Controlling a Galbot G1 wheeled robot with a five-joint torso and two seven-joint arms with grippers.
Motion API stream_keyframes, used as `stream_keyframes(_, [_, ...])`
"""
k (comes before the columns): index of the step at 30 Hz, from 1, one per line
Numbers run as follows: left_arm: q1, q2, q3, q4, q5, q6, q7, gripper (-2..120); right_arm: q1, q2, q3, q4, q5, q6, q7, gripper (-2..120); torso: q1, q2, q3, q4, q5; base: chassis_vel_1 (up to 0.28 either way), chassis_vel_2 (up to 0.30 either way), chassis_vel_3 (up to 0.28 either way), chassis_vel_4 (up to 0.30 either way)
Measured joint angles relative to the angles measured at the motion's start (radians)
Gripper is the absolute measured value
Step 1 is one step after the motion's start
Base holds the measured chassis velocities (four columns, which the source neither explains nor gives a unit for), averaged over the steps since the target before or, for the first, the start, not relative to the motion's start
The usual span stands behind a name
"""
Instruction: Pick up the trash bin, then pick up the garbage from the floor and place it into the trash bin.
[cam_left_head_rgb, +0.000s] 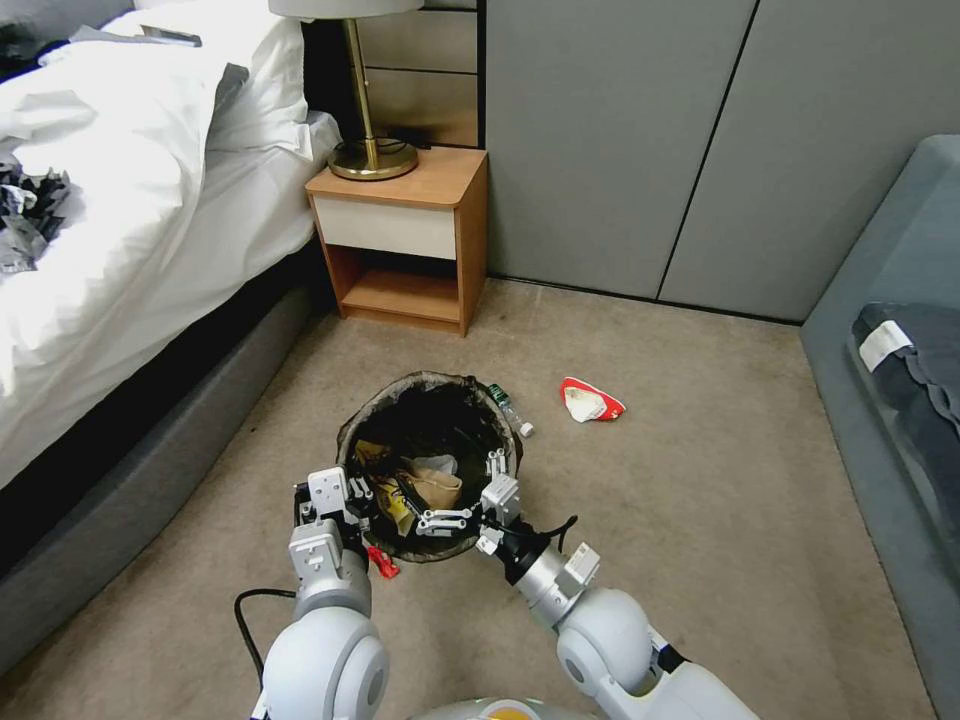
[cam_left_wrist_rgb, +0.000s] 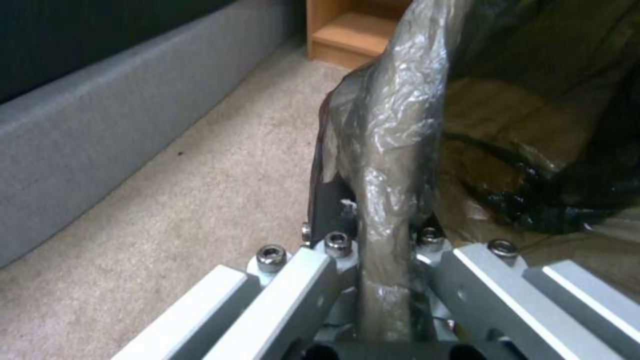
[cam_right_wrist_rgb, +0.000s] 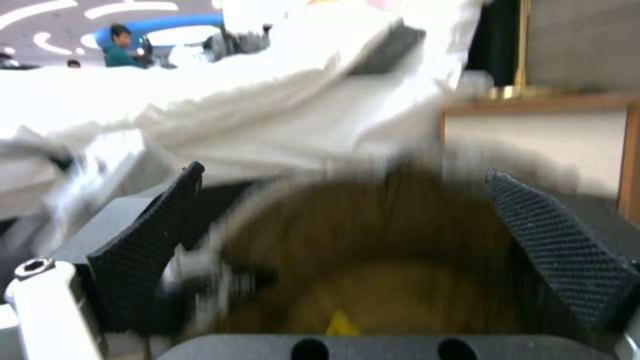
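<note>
Pinching the trash bin (cam_left_head_rgb: 428, 465) rim, left gripper (cam_left_head_rgb: 352, 497); right gripper (cam_left_head_rgb: 470, 495) spread above it; no readable writing.

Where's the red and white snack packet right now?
Head view: the red-and-white packet lies on the carpet, right of the trash bin, beyond the small clear bottle.

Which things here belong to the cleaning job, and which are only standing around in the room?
Job:
- trash bin, left gripper clamped on its lined rim
- right gripper, open over the bin
- small clear bottle on the carpet
- red-and-white snack packet on the carpet
- wrappers inside the bin

Not the job:
- nightstand
- brass lamp
- bed
</note>
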Motion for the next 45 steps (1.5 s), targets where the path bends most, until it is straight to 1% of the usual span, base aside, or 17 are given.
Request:
stream_keyframes(1, [-0.001, 0.0, -0.002, 0.005, 0.0, 0.0, 0.0, 0, 0.0, 0.0, 0.007, 0.023, -0.015, 0.005, 0.005, 100, 0.0, 0.0, 0.0, 0.0001, -0.0001, 0.0, 0.0, 0.0, 0.0])
stream_keyframes(2, [-0.001, 0.002, -0.005, 0.014, 0.0, 0.0, -0.001, 0, -0.002, 0.004, 0.03, 0.08, -0.041, 0.009, 0.022, 100, 0.0, 0.0, 0.0, 0.0, -0.0002, 0.0, 0.0, 0.0, 0.0])
stream_keyframes(4, [-0.001, 0.003, -0.007, 0.016, 0.0, 0.0, -0.001, 0, -0.006, 0.007, 0.041, 0.107, -0.051, 0.009, 0.033, 100, 0.0, 0.0, 0.0, 0.0004, 0.0, 0.0, 0.0, 0.0, 0.0])
stream_keyframes(6, [-0.002, 0.007, -0.016, 0.023, -0.001, 0.0, -0.001, 0, -0.042, 0.027, 0.125, 0.251, -0.087, 0.006, 0.103, 100, 0.0, 0.0, 0.0, 0.0002, -0.0003, 0.0, 0.0, 0.0, 0.0])
stream_keyframes(8, [-0.002, 0.008, -0.017, 0.024, -0.001, 0.0, -0.001, 0, -0.051, 0.029, 0.14, 0.268, -0.093, 0.005, 0.112, 100, 0.0, 0.0, 0.0, 0.0002, -0.0002, 0.0, 0.0, 0.0, 0.0])
stream_keyframes(9, [-0.003, 0.01, -0.02, 0.024, -0.001, -0.001, -0.001, 0, -0.09, 0.04, 0.203, 0.317, -0.12, 0.01, 0.133, 100, 0.0, 0.0, 0.0, 0.0, -0.0002, 0.0, 0.0, 0.0, 0.0])
stream_keyframes(10, [-0.003, 0.01, -0.02, 0.024, -0.001, -0.001, -0.001, 0, -0.09, 0.04, 0.203, 0.317, -0.12, 0.01, 0.133, 100, 0.0, 0.0, 0.0, 0.0, -0.0002, 0.0, 0.0, 0.0, 0.0])
stream_keyframes(11, [-0.003, 0.014, -0.023, 0.024, -0.003, -0.001, -0.001, 0, -0.139, 0.05, 0.271, 0.356, -0.151, 0.022, 0.156, 100, 0.0, 0.0, 0.0, -0.0003, -0.0001, 0.0, 0.0, 0.0, 0.0])
stream_keyframes(13, [-0.006, 0.023, -0.029, 0.024, -0.01, -0.002, -0.001, 0, -0.207, 0.066, 0.339, 0.388, -0.17, 0.026, 0.209, 100, 0.0, 0.0, 0.0, -0.0001, 0.0, 0.0, 0.0, 0.0, 0.0])
stream_keyframes(14, [-0.006, 0.023, -0.029, 0.024, -0.01, -0.002, -0.001, 0, -0.207, 0.066, 0.339, 0.388, -0.17, 0.026, 0.209, 100, 0.0, 0.0, 0.0, -0.0001, 0.0, 0.0, 0.0, 0.0, 0.0])
stream_keyframes(16, [-0.014, 0.036, -0.036, 0.019, -0.032, 0.0, -0.006, 0, -0.306, 0.107, 0.421, 0.396, -0.183, 0.043, 0.28, 100, 0.0, 0.0, 0.0, 0.0, -0.0001, 0.0, 0.0, 0.0, 0.0])
stream_keyframes(20, [-0.017, 0.04, -0.036, 0.009, -0.039, 0.003, -0.007, 0, -0.364, 0.131, 0.46, 0.381, -0.194, 0.07, 0.31, 100, 0.0, 0.0, 0.0, 0.0, -0.0001, 0.0, 0.0, 0.0, 0.0])
stream_keyframes(23, [-0.013, 0.042, -0.035, -0.003, -0.031, 0.004, 0.002, 0, -0.436, 0.155, 0.512, 0.324, -0.221, 0.132, 0.333, 100, 0.0, 0.0, 0.0, -0.0002, -0.0001, 0.0, 0.0, 0.0, 0.0])
stream_keyframes(26, [-0.004, 0.04, -0.037, -0.01, -0.024, 0.003, 0.007, 0, -0.464, 0.158, 0.531, 0.281, -0.23, 0.159, 0.347, 100, 0.0, 0.0, 0.0, 0.0, 0.0, 0.0, 0.0, 0.0, 0.0])
stream_keyframes(34, [0.002, 0.033, -0.039, -0.015, -0.018, 0.0, 0.01, 0, -0.462, 0.176, 0.536, 0.226, -0.232, 0.198, 0.366, 100, 0.0, 0.0, 0.0, 0.0001, -0.0001, 0.0, 0.0, 0.0, 0.0])
stream_keyframes(38, [0.002, 0.029, -0.038, -0.015, -0.015, -0.002, 0.01, 0, -0.455, 0.184, 0.544, 0.21, -0.234, 0.201, 0.385, 100, 0.0, 0.0, 0.0, 0.0, -0.0001, 0.0, 0.0, 0.0, 0.0])
stream_keyframes(45, [-0.002, 0.026, -0.037, -0.008, -0.015, -0.003, 0.009, 0, -0.441, 0.186, 0.558, 0.203, -0.227, 0.204, 0.378, 100, 0.0, 0.0, 0.0, 0.0, -0.0001, 0.0, 0.0, 0.0, 0.0])
